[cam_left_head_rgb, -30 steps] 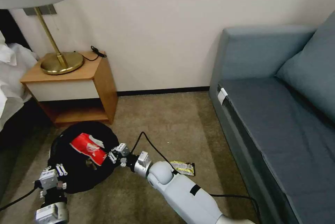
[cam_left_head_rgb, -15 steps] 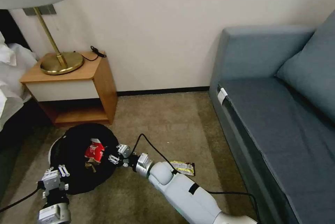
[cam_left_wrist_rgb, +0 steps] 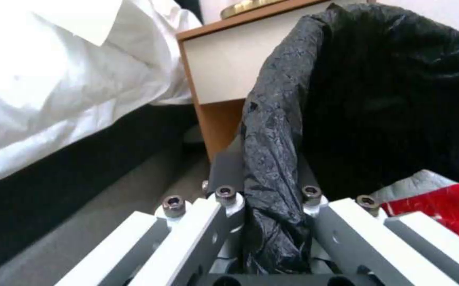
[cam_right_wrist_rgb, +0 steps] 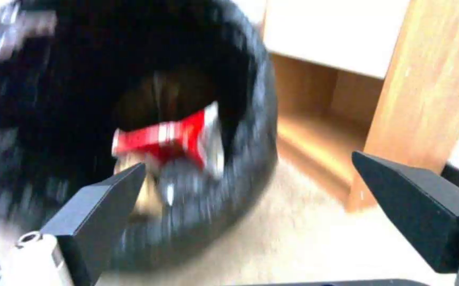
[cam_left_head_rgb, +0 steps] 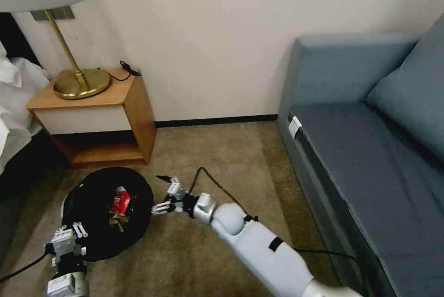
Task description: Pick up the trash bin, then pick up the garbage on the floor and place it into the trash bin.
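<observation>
Red packet (cam_left_head_rgb: 120, 204) now inside bin (cam_left_head_rgb: 138, 188) | right hand (cam_left_head_rgb: 163, 194) withdrawn, open

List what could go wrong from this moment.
The left tool pinches the trash bin rim through the crinkly black bag, so the liner may slip or tear. The open right tool sits beside the rim with its cable looping; a swing might knock the bin and spill the red packet.
</observation>
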You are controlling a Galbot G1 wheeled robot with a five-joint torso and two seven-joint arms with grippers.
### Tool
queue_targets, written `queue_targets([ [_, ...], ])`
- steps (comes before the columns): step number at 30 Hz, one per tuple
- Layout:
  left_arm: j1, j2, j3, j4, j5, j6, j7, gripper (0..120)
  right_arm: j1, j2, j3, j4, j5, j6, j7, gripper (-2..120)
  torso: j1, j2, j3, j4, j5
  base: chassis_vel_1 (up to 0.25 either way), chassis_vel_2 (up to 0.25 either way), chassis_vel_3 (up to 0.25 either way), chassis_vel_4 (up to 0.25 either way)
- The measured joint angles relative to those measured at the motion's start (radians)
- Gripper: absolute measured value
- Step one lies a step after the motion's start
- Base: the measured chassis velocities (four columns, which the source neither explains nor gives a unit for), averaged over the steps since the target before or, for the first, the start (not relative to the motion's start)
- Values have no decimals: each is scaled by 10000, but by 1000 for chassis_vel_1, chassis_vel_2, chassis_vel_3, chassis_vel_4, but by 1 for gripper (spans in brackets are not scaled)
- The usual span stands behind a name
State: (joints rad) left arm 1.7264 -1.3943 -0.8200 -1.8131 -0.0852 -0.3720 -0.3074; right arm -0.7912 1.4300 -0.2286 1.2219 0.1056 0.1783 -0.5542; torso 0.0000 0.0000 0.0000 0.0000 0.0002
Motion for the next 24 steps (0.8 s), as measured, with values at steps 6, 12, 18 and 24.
queue_targets([
  [6, -46, -19, 35, 13, 35, -2, -5, 6, -117, -301, 1188, -213, -1714, -725, -2069, 100, 0, 0, 0, -2, 0, 0, 0, 0, 0],
  [12, -86, -6, 40, 139, 47, -6, -6, 6, -108, -266, 2406, -1061, -3257, -900, -3643, 100, 1, 0, 1, -2, 1, 0, 0, 0, 0],
  [18, -94, -3, 40, 175, 48, -17, -13, 6, -16, -170, 2920, -1899, -4009, -592, -3643, 100, 0, 0, 0, 0, 0, 0, 0, 0, 0],
  [24, -90, -2, 40, 176, 48, -19, -26, 6, -22, -137, 3180, -2477, -4648, -454, -3514, 100, 0, 0, 0, 0, 0, 0, 0, 0, 0],
])
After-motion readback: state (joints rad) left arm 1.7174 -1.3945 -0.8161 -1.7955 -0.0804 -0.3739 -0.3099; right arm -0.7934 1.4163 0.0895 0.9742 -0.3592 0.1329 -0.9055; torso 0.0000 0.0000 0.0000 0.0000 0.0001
